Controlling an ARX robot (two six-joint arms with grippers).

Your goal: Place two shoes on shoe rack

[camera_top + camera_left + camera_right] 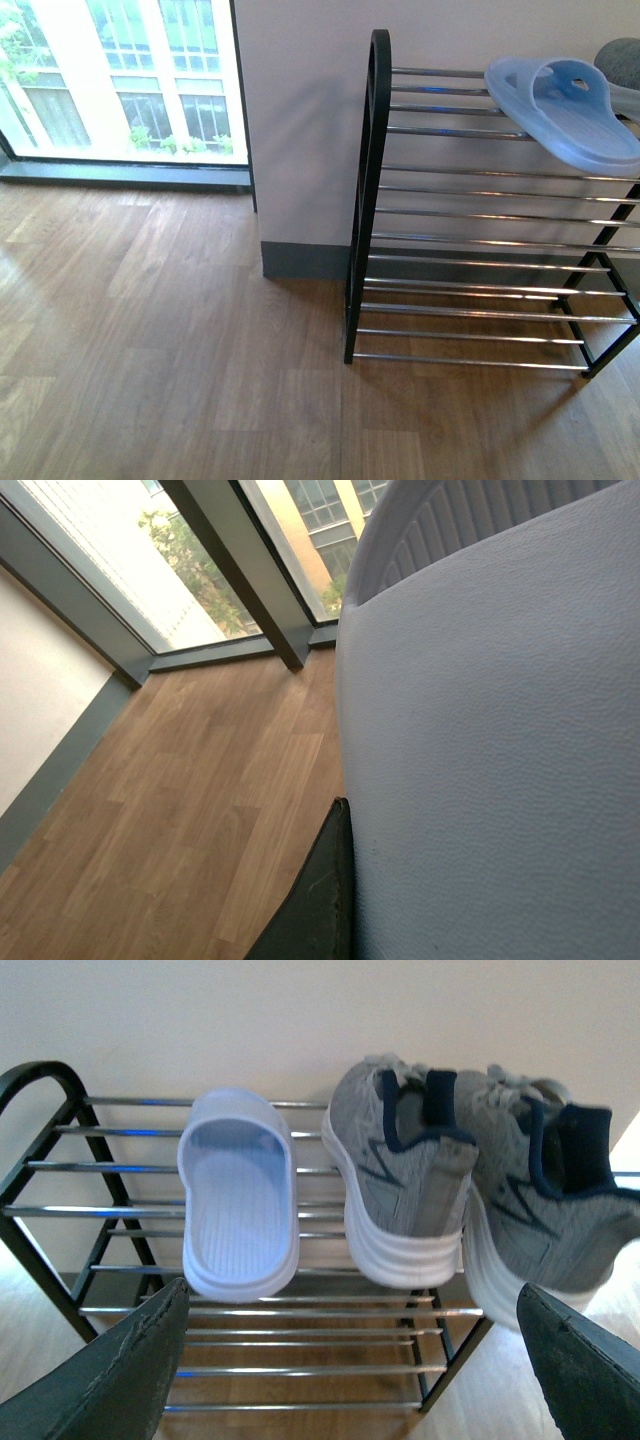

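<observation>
shoe rack (60, 1170) | two shoes (405, 1190) sitting on top tier beside blue slipper (240, 1205) | right gripper (350, 1360) jaws standing apart | left gripper: jaws shut

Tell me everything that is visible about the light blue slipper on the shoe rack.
The light blue slipper is a one-piece slide of smooth, rubbery-looking material with a wide closed strap over the front and a ribbed footbed. It lies sole down on the chrome bars of the top tier of the shoe rack, its open heel toward the right wrist camera and its toe toward the wall. A grey sneaker stands close beside it; whether they touch cannot be told. In the front view it overhangs the front bar slightly.
</observation>
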